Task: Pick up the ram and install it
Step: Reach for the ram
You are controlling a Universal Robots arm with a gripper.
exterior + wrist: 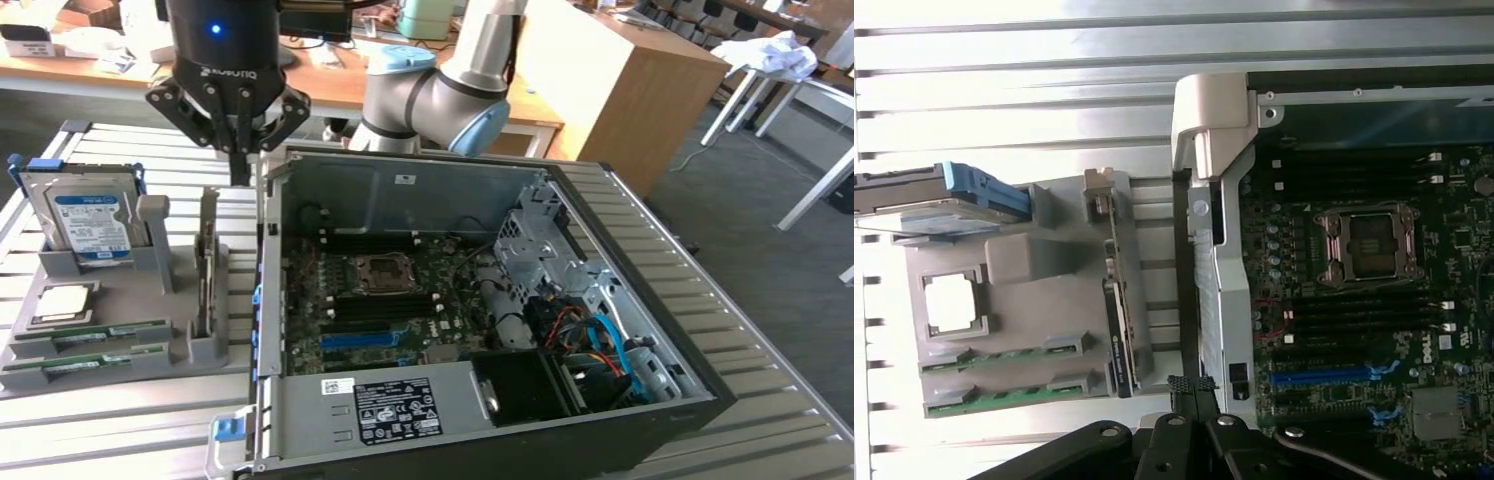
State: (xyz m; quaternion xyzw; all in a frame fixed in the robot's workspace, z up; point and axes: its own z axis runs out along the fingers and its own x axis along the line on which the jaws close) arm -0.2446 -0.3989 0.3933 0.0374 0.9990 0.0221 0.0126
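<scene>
Slatted metal worktop (747,330) in an office room carries an open computer case (274,260) and, against the case's outer side wall, a grey parts holder (174,350).

**Position of the ram**
- The ram (204,270) (1116,300) is two green sticks, each standing on its long edge between two posts of the holder.
- Their long axes run roughly at right angles to the case's side wall.
- One of them is the stick to grasp. An expansion card stands in the holder nearest the case.
- A hard drive (87,225) and a processor (64,302) sit in the holder, behind the ram.

**Position of the claw**
- The claw (239,172) (1192,385) hangs near one end of the expansion card, over the narrow strip between the card and the case wall.
- The ram therefore lies below the claw and well to the side away from the case.

**State of the claw**
- The jaws are fully closed, tip against tip.
- They hold nothing and touch nothing.

**Status**
- The ram is not yet picked up.
- The memory slots in the case are all vacant.
</scene>
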